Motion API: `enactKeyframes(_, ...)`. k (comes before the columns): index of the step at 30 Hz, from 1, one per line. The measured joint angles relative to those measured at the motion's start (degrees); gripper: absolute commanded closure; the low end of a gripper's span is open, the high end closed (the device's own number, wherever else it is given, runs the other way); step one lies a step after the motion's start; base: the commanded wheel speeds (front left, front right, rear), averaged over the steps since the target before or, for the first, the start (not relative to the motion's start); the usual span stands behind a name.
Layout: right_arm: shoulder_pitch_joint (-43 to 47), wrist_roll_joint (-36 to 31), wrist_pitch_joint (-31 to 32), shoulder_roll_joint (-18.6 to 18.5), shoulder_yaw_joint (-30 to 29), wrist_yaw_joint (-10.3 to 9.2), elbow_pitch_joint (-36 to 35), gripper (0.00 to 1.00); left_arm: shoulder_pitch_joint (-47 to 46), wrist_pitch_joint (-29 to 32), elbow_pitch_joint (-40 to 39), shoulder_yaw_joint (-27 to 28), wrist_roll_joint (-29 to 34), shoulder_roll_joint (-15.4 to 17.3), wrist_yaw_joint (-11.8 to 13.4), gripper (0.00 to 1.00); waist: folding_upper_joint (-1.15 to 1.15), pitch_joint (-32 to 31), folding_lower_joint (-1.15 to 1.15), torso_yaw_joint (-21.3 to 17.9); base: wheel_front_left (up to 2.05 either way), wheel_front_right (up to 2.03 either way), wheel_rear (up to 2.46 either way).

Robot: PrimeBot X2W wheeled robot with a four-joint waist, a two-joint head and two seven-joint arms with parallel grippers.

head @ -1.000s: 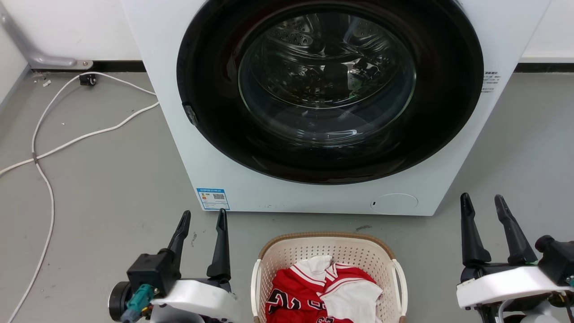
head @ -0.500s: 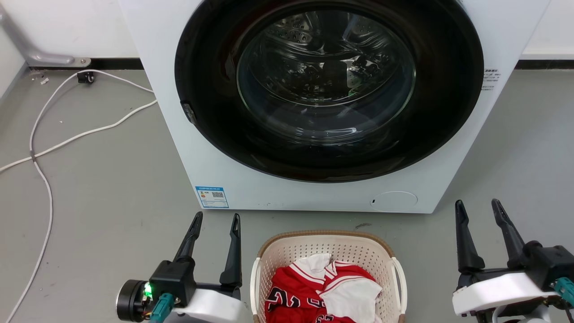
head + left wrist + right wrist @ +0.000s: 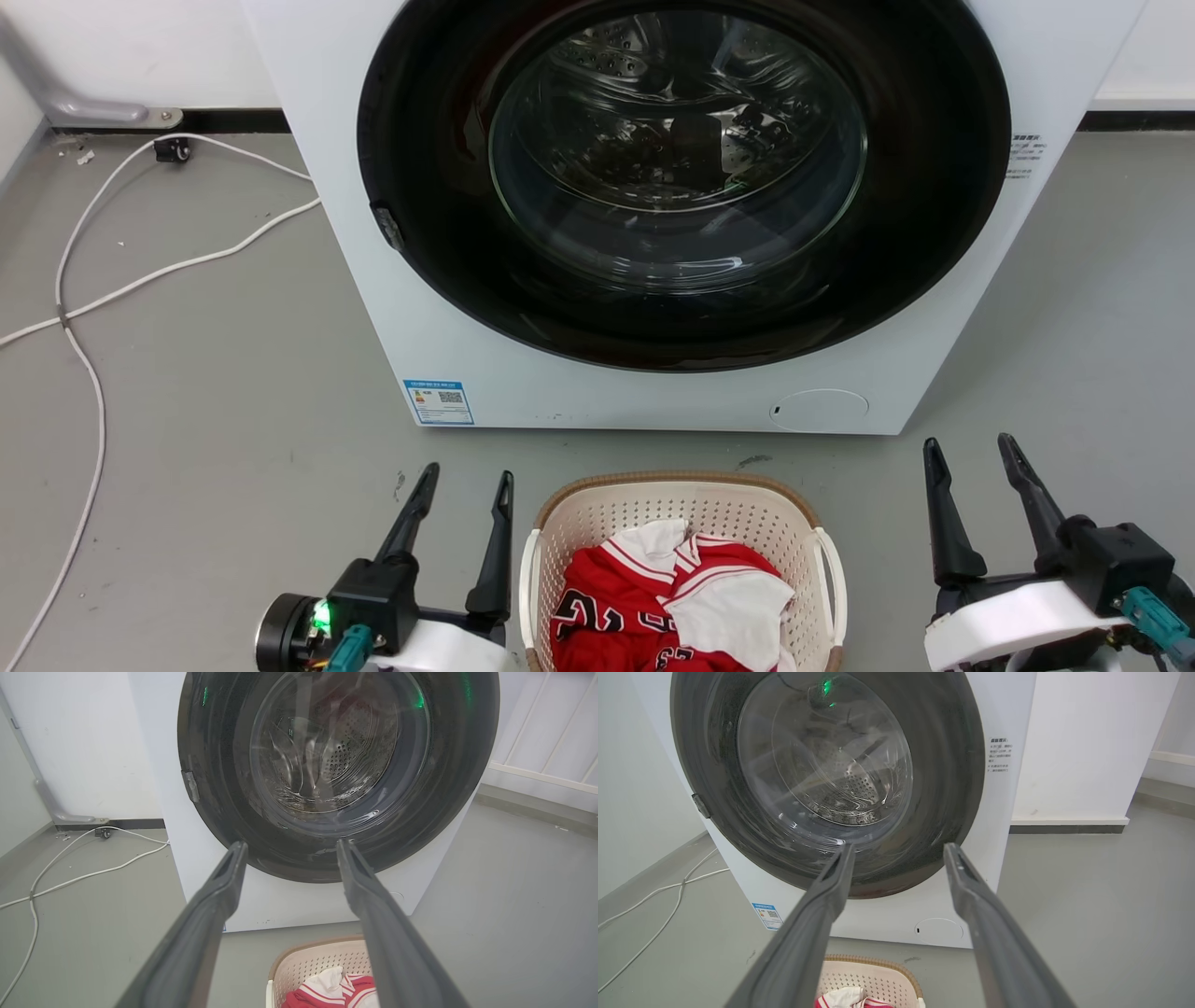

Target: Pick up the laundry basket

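The laundry basket, cream-white and perforated with a brown woven rim and white side handles, stands on the grey floor at the bottom centre of the head view, holding red and white jerseys. My left gripper hovers open just left of it, fingers pointing toward the washer. To the basket's right, my right gripper is open too, farther from it. Neither touches the basket. Its far rim shows low in the left wrist view and in the right wrist view.
A white front-load washing machine with a shut round glass door stands right behind the basket. White cables trail over the floor at left. Bare grey floor lies on both sides of the washer.
The head view has tilted down a little. My left gripper has moved right, closer to the basket, and my right gripper has drawn inward and lower in the view. The basket has stayed put.
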Motion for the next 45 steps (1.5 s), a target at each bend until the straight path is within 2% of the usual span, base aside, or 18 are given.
enactKeyframes(6, 0.0, 1.0, -0.7, 0.0, 0.2, 0.00, 1.6, 0.00, 0.7, -0.5, 0.4, 2.9, 1.9, -1.8, -2.3, 0.00, 0.00, 0.3, 0.00, 0.0, 0.00, 0.00, 0.00)
enactKeyframes(17, -0.1, -3.4, -1.8, 0.0, 0.2, 0.00, 1.6, 0.00, 1.3, -1.6, 0.4, 3.9, 8.3, -3.2, -4.8, 0.00, 0.00, 0.4, 0.00, 0.1, 0.00, 0.00, 0.00)
enactKeyframes(34, -0.2, -3.5, -1.9, 0.0, 0.4, 0.00, 1.5, 0.00, 1.8, -1.7, 0.7, 5.2, 8.9, -3.7, -5.9, 0.00, 0.00, 1.0, 0.00, 0.3, 0.00, 0.00, 0.00)
enactKeyframes(45, -4.1, -3.3, -1.9, 0.0, -0.5, 0.00, 3.2, 0.00, -2.2, -1.7, 3.1, 7.6, 9.1, -3.8, -6.8, 0.00, 0.00, 7.5, 0.00, -0.4, 0.00, 0.00, 0.00)
